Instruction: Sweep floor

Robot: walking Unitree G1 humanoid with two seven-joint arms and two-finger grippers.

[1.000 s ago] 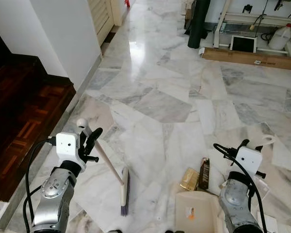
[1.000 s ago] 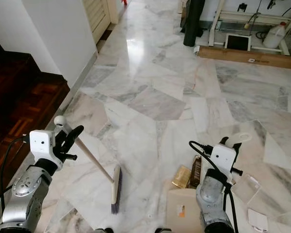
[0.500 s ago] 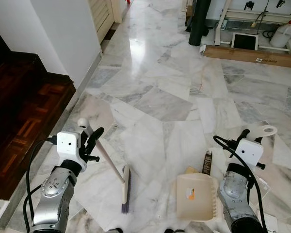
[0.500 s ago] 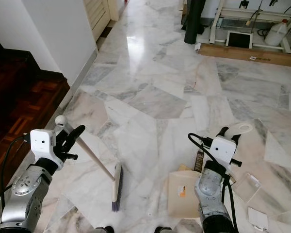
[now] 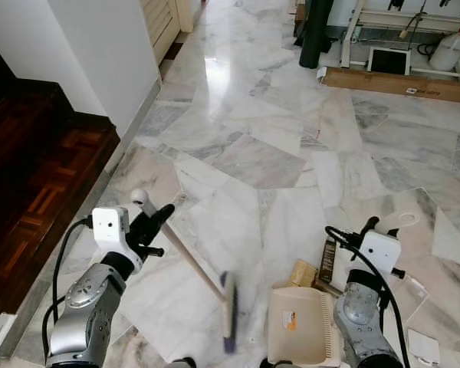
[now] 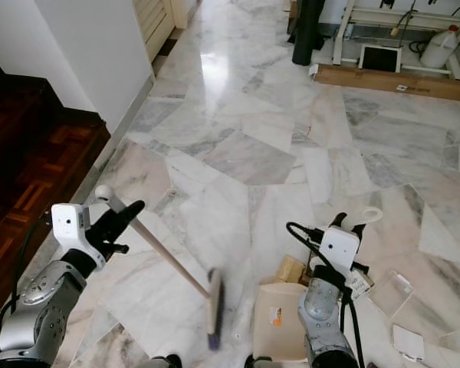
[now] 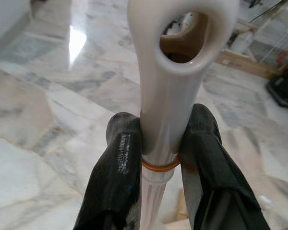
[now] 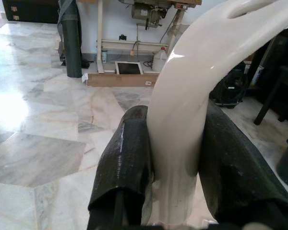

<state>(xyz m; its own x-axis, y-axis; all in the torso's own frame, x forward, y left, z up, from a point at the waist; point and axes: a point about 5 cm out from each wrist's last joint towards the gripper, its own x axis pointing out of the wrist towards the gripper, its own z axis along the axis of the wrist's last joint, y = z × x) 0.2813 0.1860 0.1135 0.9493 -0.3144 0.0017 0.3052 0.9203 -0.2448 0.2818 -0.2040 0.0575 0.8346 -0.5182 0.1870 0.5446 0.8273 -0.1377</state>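
Observation:
My left gripper [image 5: 155,221] is shut on the top of a pale broom handle [image 5: 185,257], and its black fingers [image 7: 121,158] clamp the cream shaft [image 7: 164,110]. The stick slants down to the right, ending in a blurred brush head [image 5: 228,310] on the marble floor. My right gripper [image 5: 370,228] is shut on the curved handle [image 8: 182,120] of a cream dustpan [image 5: 299,326] that lies flat just right of the brush. A gold box [image 5: 303,272] and a dark brown wrapper [image 5: 327,259] lie at the pan's far edge.
A dark wooden step [image 5: 31,176] and a white wall [image 5: 100,61] border the left. A clear plastic piece [image 6: 389,287] and white paper [image 6: 408,343] lie on the floor at right. Far back stand a cardboard plank [image 5: 399,80], a white jug [image 5: 452,50] and a dark post [image 5: 314,34].
The brush head has swung right across the floor to the dustpan's side. The dustpan has shifted a little to the left. Both grippers keep their hold.

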